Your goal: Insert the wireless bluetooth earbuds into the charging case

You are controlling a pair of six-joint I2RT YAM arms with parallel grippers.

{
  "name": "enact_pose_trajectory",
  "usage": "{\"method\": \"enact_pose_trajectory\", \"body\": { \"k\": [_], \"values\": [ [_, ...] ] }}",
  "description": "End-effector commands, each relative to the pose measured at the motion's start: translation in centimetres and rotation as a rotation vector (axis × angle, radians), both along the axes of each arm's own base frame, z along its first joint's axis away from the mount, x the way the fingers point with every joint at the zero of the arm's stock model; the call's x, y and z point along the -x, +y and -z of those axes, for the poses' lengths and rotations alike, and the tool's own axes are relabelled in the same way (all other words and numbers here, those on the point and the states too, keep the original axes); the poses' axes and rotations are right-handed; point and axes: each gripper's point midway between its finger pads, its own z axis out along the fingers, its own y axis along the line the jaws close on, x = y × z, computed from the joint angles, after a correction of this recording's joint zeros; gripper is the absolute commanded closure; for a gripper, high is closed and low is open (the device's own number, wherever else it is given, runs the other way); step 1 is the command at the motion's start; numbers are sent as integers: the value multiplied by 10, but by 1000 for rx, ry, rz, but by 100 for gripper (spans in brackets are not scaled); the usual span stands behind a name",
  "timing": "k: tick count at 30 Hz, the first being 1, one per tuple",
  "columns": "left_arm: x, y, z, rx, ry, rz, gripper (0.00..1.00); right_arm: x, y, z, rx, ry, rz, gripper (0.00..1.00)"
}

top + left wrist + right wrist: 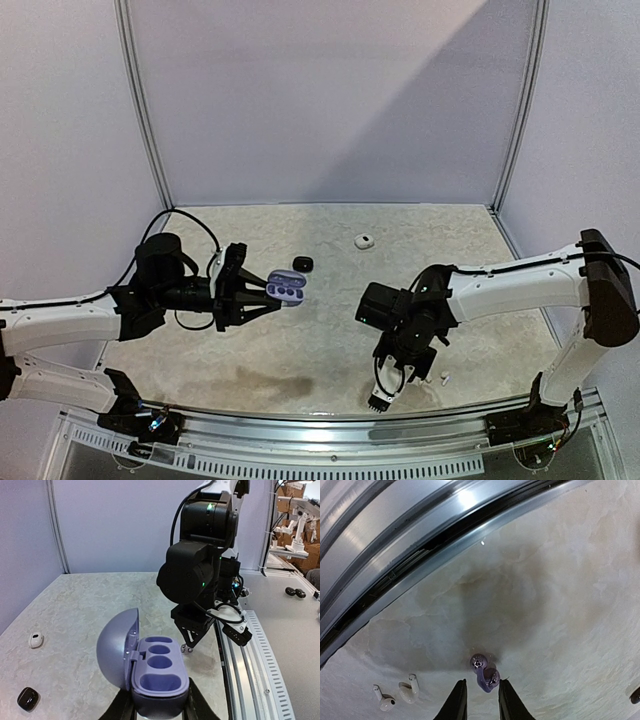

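My left gripper (268, 292) is shut on the base of an open lilac charging case (287, 287) and holds it above the table. In the left wrist view the case (159, 677) has its lid (116, 652) swung left and its wells empty. My right gripper (385, 385) points down at the near edge. In the right wrist view it (481, 699) is open, and its fingertips straddle the near end of the purplish earbud pair (485, 672) lying on the table. Two white stemmed earbuds (409, 690) lie to the left; they also show in the top view (440, 378).
A small black case (303, 263) and a white case (364, 241) lie toward the back of the table. The metal rail (420, 545) runs close by the near side of the right gripper. A dark object (635, 696) shows at the right edge. Two small dark items (295, 592) lie beyond the rail.
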Motion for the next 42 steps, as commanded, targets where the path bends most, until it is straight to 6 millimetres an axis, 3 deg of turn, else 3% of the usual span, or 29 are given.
{"method": "enact_pose_trajectory", "body": {
  "k": [1,19,34,39,42],
  "values": [
    [-3,0,-1,-11,-11,-12,100,-1,-1,5,27,12,-25,80],
    [-6,-1,-3,-13,-21,-15,100,-13,-2,12,47,7,-53,84],
    [-6,0,-2,-19,-26,-17,100,-8,-5,13,58,33,-42,100],
    [-6,0,-2,-19,-27,-18,100,-12,3,6,31,35,15,100],
    [-7,1,-3,-19,-22,-30,100,-26,25,-16,-57,52,186,100]
  ]
}}
